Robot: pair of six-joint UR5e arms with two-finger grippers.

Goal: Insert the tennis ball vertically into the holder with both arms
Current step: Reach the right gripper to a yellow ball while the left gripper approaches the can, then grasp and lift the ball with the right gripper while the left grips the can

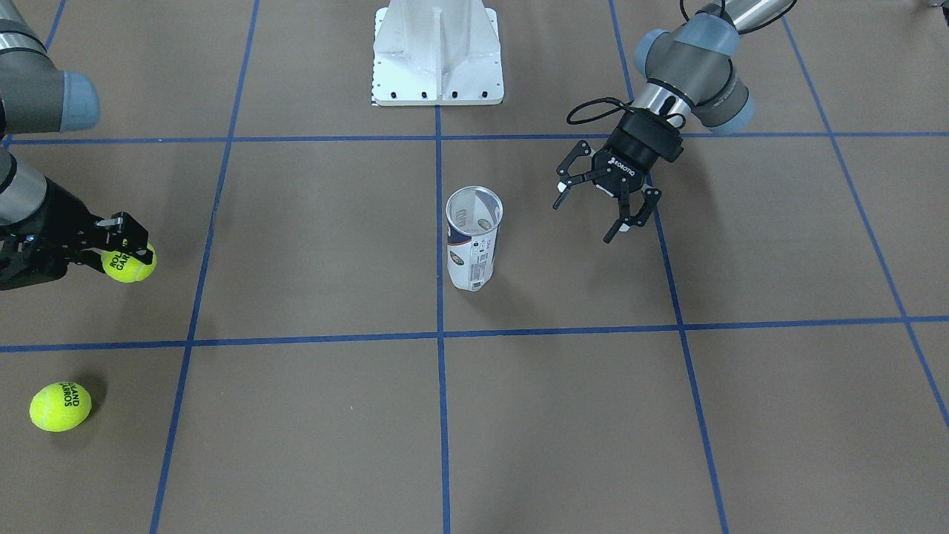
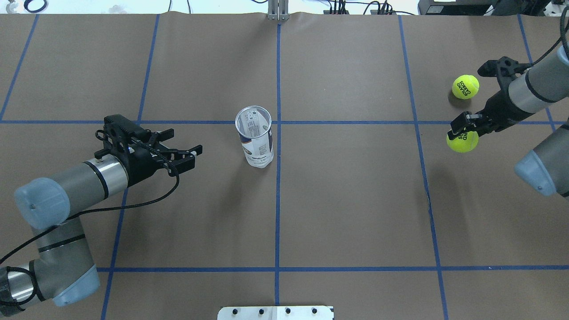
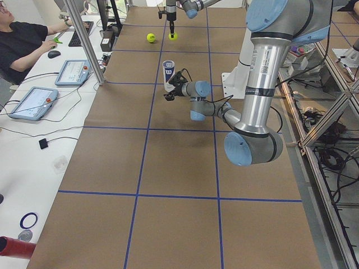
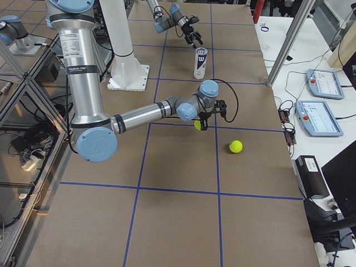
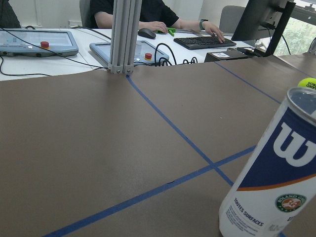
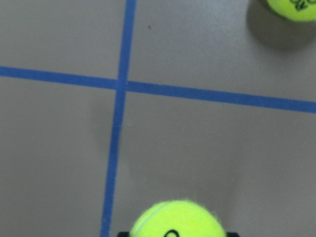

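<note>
The holder [image 1: 474,237] [image 2: 254,142] stands upright at the table's centre, a clear tube with a white and navy "W" label [image 5: 276,182], its mouth open upward. My left gripper [image 1: 593,219] [image 2: 195,158] hovers open beside it, apart from it, fingers pointing toward the tube. Far off on the other side, my right gripper [image 1: 133,248] [image 2: 462,131] is shut on a yellow tennis ball [image 1: 129,263] [image 2: 462,141] [image 6: 180,219], held just above the table. A second tennis ball [image 1: 61,406] [image 2: 465,86] [image 6: 291,7] lies loose on the table close by.
The white metal base [image 1: 437,55] [image 2: 275,312] sits at the robot's side of the table. Beyond the far edge stand an aluminium post [image 5: 123,34] and a desk with tablets [image 3: 72,72], where a person [image 3: 22,45] sits.
</note>
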